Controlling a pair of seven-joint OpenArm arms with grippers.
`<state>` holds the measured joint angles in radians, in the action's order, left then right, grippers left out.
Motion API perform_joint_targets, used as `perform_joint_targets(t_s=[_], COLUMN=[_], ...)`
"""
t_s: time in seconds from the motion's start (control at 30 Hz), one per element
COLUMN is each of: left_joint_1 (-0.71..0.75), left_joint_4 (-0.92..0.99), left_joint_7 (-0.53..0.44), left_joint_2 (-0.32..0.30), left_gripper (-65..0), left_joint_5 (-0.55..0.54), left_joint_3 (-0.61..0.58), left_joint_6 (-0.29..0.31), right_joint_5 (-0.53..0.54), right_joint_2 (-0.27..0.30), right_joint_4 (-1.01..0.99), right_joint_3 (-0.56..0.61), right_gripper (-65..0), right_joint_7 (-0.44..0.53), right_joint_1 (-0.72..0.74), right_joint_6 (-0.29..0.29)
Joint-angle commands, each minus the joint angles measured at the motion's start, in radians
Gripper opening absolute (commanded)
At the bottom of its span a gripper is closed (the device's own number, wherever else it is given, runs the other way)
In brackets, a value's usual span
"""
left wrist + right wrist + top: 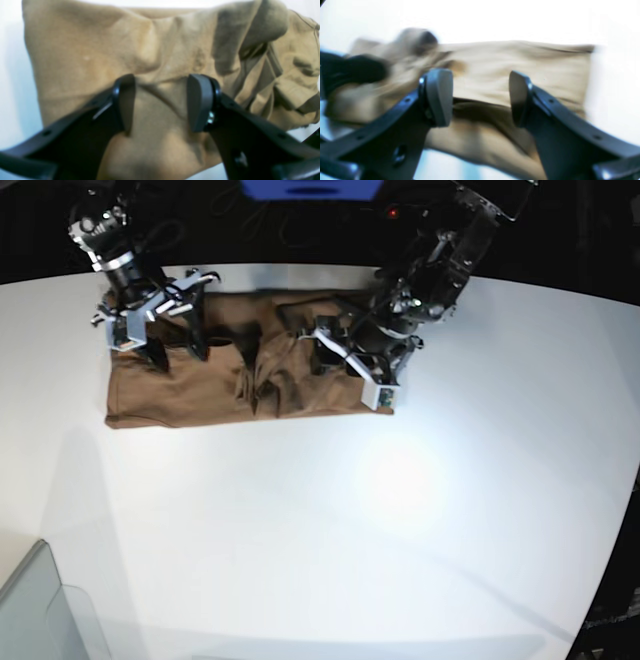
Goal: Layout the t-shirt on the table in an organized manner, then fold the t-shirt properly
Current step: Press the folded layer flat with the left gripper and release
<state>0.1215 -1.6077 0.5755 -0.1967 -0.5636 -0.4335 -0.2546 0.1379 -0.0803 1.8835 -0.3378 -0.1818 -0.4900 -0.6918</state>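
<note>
The t-shirt [200,385] lies as a wide brown band near the far edge of the white counter [330,520], bunched at its middle. The right wrist view is blurred, the cloth's folds hard to read there; the base view alone shows the grey bin [45,610]. Both grippers hover over the cloth, jaws apart and gripping nothing — left gripper [161,102] beside the bunched folds, right gripper [480,97] nearer the other end.

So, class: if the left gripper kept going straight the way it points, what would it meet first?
Most likely the t-shirt: the open left gripper points at brown cloth filling the gap ahead. How close it is cannot be told.
</note>
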Motion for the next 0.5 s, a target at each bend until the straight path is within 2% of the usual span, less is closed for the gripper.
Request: perform_joint_targets(t_s=[0.0, 0.07, 0.23, 0.37, 0.47], left_joint_1=[-0.003, 0.0, 0.005, 0.014, 0.011], left_joint_4=[-0.013, -0.027, -0.159, -0.28, -0.286], left_joint_7=[0.019, 0.019, 0.022, 0.027, 0.03], left_joint_2=[0.001, -0.001, -0.002, 0.006, 0.03], left_gripper=[-32.1, -32.1, -32.1, -32.1, -32.1], left_joint_5=[-0.006, -0.006, -0.006, -0.006, -0.003], left_joint_3=[0.0, 0.002, 0.002, -0.003, -0.005], left_joint_6=[-0.012, -0.012, -0.01, -0.01, -0.01], right_joint_5=[0.022, 0.018, 0.018, 0.021, 0.022], right_joint_2=[0.003, 0.003, 0.003, 0.003, 0.003], right_joint_4=[0.024, 0.02, -0.011, -0.023, -0.023], right_joint_3=[0.024, 0.065, 0.059, -0.04, -0.131], right_gripper=[-28.5, -28.5, -28.5, -28.5, -28.5], right_joint_7=[0.037, 0.035, 0.035, 0.035, 0.035], right_joint_1=[0.006, 0.018, 0.04, 0.063, 0.092], right_joint_6=[-0.006, -0.006, -0.006, -0.006, -0.006])
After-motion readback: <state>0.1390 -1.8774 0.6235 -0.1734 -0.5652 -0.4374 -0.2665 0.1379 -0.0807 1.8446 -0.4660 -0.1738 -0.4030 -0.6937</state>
